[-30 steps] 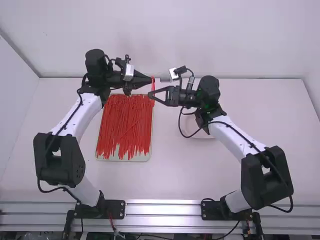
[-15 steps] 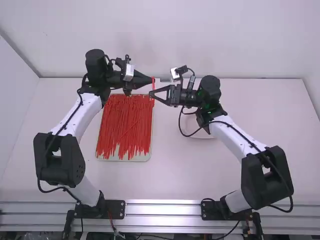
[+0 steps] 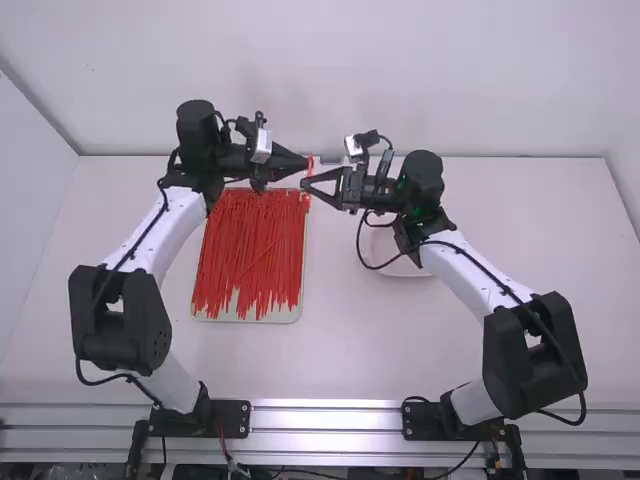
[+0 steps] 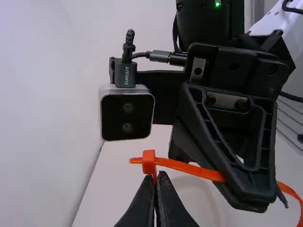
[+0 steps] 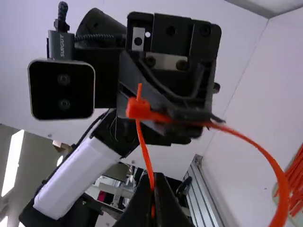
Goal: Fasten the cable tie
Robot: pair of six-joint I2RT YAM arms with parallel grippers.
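left claw (image 4: 154,179) pinched shut on cable tie (image 4: 189,169) head | right claw (image 5: 152,184) pinched on its tail, loop wide | tie aloft over far end of spare ties (image 3: 250,250) | both claws crept slightly since a second ago, grips kept: cinching barely begun

Bright, even overhead light; faint soft shadows under left arm (image 3: 160,225) & right arm (image 3: 470,272) on white table (image 3: 560,230).

The right gripper (image 5: 152,184) is pinching the orange strap of the cable tie (image 5: 146,151), its fingers (image 5: 141,202) pressing together around it. The strap is running from them to the tie's square head (image 5: 138,108), which is sitting at the tips of the left gripper (image 5: 163,113). Another stretch of strap is arcing away from there in a wide loop. A wrist camera (image 5: 61,90) is sitting beside the left gripper.
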